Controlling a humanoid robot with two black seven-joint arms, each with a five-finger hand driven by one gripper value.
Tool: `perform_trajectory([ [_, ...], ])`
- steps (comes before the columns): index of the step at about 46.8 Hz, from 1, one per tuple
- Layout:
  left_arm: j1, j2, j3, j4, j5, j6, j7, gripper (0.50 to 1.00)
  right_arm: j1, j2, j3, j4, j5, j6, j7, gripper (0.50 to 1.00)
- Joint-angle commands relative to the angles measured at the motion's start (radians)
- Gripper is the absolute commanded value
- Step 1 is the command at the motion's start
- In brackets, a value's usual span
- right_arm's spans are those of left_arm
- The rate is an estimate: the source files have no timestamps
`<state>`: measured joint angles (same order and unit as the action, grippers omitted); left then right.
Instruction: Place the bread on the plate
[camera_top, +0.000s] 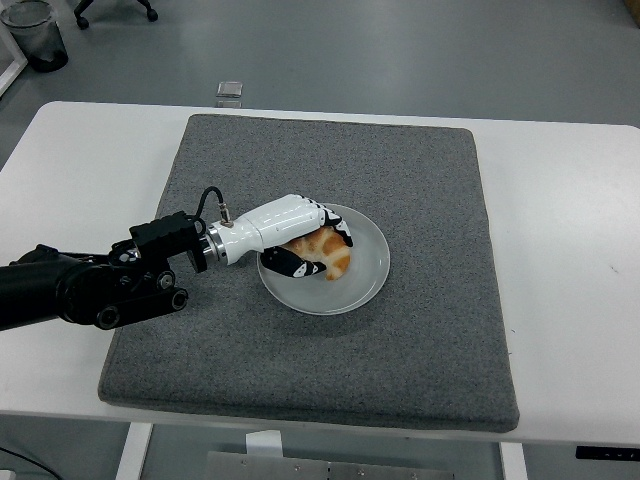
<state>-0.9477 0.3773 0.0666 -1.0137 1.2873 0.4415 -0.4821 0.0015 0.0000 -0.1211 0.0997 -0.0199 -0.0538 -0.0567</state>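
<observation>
White table (580, 200) under a grey mat (420, 340), grey floor beyond: bread over plate, not yet let go

My left hand (295, 235) reaches in from the table's left edge, its fingers clasped around the bread (328, 250), which sits over the left half of the plate (370, 265) near the middle of the mat. I cannot confirm whether the bread's underside rests fully on the plate or is held just clear of it; my fingers hide the contact line. Carrying appears complete, in my judgement: the item is inside the rim. Remaining: uncurl the fingers, verify the bread settles flat, and draw the hand back toward the left edge. My right arm is not visible. A small clear object (230, 92) lies just past the table's far edge, uninvolved
</observation>
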Motion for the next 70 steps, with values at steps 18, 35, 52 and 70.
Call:
perform_trajectory([
  [18,0.000,0.015,-0.025,-0.019,-0.023,0.000,0.000,0.960,0.000,0.000,0.000,0.000,0.000,0.000,0.000,0.938],
  [35,-0.005,0.026,-0.033,-0.032,-0.103,-0.004,0.000,0.988,0.000,0.000,0.000,0.000,0.000,0.000,0.000,0.938],
  [52,-0.006,0.041,-0.201,-0.031,-0.272,-0.107,0.000,0.988,0.000,0.000,0.000,0.000,0.000,0.000,0.000,0.938],
  [70,-0.006,0.074,-0.277,-0.031,-0.437,-0.219,0.000,0.988,0.000,0.000,0.000,0.000,0.000,0.000,0.000,0.938],
])
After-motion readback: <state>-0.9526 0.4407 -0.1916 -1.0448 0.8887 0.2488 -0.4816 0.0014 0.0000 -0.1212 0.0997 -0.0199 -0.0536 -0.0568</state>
